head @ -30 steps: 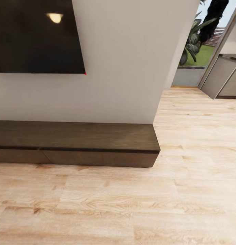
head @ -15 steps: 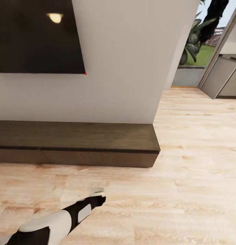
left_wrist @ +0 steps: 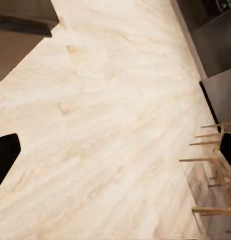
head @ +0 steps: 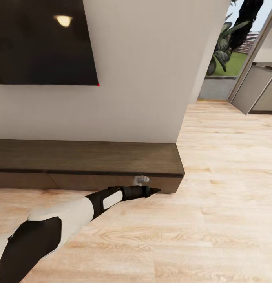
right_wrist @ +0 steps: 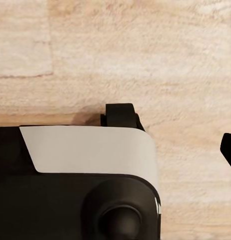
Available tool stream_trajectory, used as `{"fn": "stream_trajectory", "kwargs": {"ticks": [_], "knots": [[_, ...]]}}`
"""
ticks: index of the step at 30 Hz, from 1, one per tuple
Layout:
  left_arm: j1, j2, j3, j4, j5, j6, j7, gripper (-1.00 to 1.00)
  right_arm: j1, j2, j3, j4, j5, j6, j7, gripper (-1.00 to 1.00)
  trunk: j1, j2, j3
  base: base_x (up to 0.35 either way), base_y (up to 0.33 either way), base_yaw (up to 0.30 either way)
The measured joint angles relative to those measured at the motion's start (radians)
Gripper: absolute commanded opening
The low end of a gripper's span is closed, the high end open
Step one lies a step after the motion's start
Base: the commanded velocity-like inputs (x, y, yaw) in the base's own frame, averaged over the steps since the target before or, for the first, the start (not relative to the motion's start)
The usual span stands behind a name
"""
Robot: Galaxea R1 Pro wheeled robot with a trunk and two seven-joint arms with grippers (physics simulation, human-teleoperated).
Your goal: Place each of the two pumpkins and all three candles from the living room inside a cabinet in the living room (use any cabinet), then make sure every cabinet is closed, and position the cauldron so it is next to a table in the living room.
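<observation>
Item: cabinet (head: 88, 157), long low dark brown unit against the white wall under the black TV (head: 41, 39); drawer fronts all flush, contents hidden, no writing readable anywhere. My left end effector (head: 151, 191) reaches low over the plank floor (head: 214, 220) to just in front of the cabinet's right drawer front, near its right end, and I cannot tell whether it is released or clenched. Right wrist view: part of my own black-and-white body above the same floor.
</observation>
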Motion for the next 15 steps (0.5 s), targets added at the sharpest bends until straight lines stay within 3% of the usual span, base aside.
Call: {"fn": "stream_trajectory", "kwargs": {"ticks": [3, 4, 5, 10, 13, 15], "knots": [[-0.057, 0.003, 0.028, -0.106, 0.001, 0.002, -0.01, 1.0, 0.0, -0.002, 0.0, -0.001, 0.0, 0.0, 0.0, 1.0, 0.0, 0.0, 0.0, 0.0, 0.0, 0.0], [-0.074, 0.004, 0.054, -0.13, 0.001, 0.002, -0.012, 1.0, 0.0, -0.003, 0.0, -0.001, 0.0, 0.0, 0.0, 1.0, 0.0, 0.0, 0.0, 0.0, 0.0, 0.0], [-0.094, 0.008, 0.105, -0.158, 0.0, 0.008, -0.023, 1.0, 0.0, -0.003, 0.0, -0.001, 0.0, 0.0, 0.0, 1.0, 0.0, 0.0, 0.0, 0.0, 0.0, 0.0], [-0.124, 0.015, 0.276, -0.208, -0.01, 0.239, -0.174, 1.0, 0.0, 0.001, 0.0, -0.002, 0.001, 0.0, 0.0, 1.0, 0.0, 0.0, 0.0, 0.0, 0.0, 0.0], [-0.155, 0.019, 0.352, -0.213, -0.011, 0.287, -0.226, 1.0, 0.0, 0.001, 0.0, -0.002, 0.001, 0.0, 0.0, 1.0, 0.0, 0.0, 0.0, 0.0, 0.0, 0.0], [-0.169, 0.033, 0.37, -0.217, -0.012, 0.298, -0.243, 1.0, 0.0, 0.0, 0.0, -0.002, 0.001, 0.0, 0.0, 1.0, 0.0, 0.0, 0.0, 0.0, 0.0, 0.0]]}}
